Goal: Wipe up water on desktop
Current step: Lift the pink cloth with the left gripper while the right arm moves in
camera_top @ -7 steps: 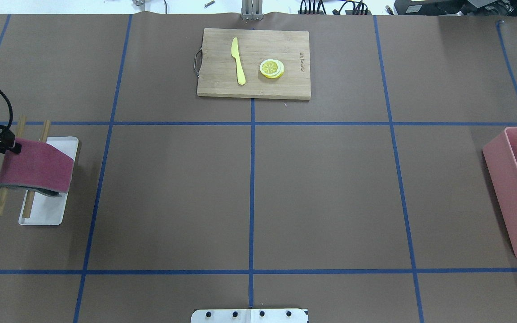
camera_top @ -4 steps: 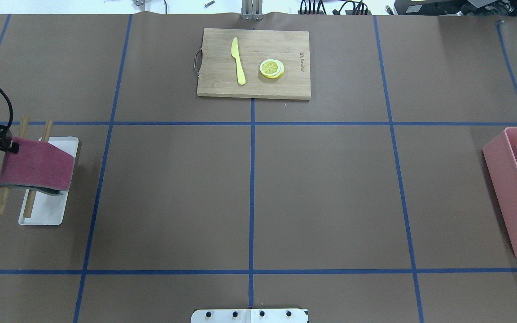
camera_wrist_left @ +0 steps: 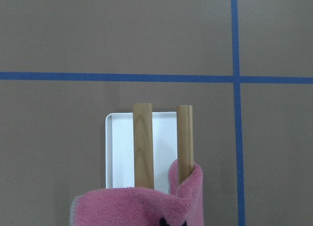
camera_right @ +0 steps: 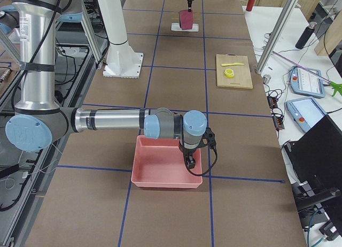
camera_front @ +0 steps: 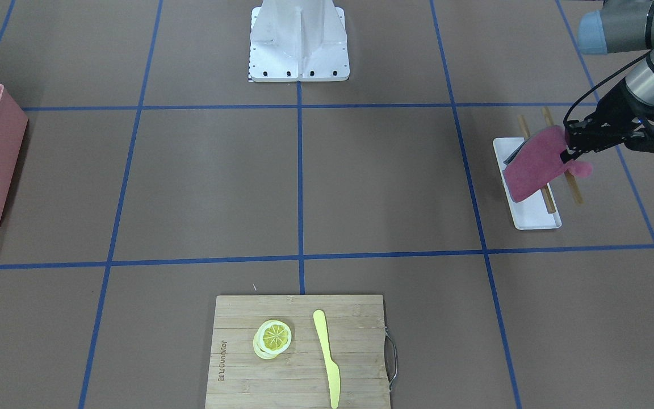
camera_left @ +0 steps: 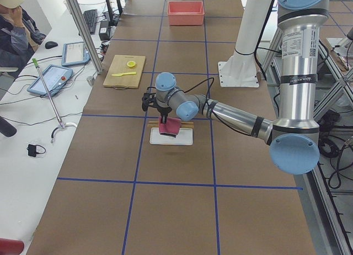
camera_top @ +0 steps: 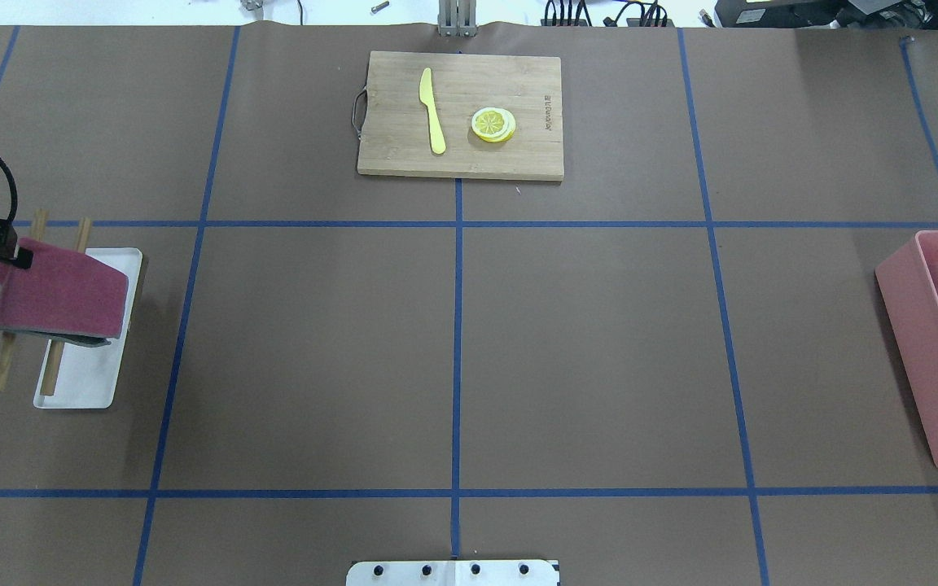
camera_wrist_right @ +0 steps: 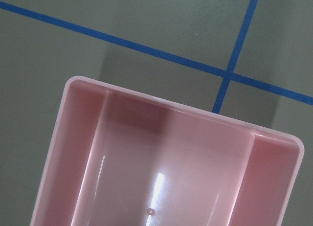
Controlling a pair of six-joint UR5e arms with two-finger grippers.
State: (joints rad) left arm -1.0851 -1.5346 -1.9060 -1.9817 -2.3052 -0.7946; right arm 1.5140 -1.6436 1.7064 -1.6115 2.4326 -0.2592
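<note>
While the left pincer [camera_front: 572, 152] clamps the cloth [camera_top: 62, 295] over the tray [camera_top: 82, 382] at nine o'clock, no water shows on the worktop [camera_top: 599, 350]. This looks like the fetching step; next, the cloth needs carrying to the spill. Whether the right pincer [camera_right: 190, 161] is clenched, I cannot tell.

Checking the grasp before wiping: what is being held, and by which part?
The left gripper pinches the pink cloth by its upper edge; the rest hangs over the white tray.

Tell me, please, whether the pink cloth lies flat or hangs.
Hanging: the left gripper pinches the pink cloth above the white tray.
</note>
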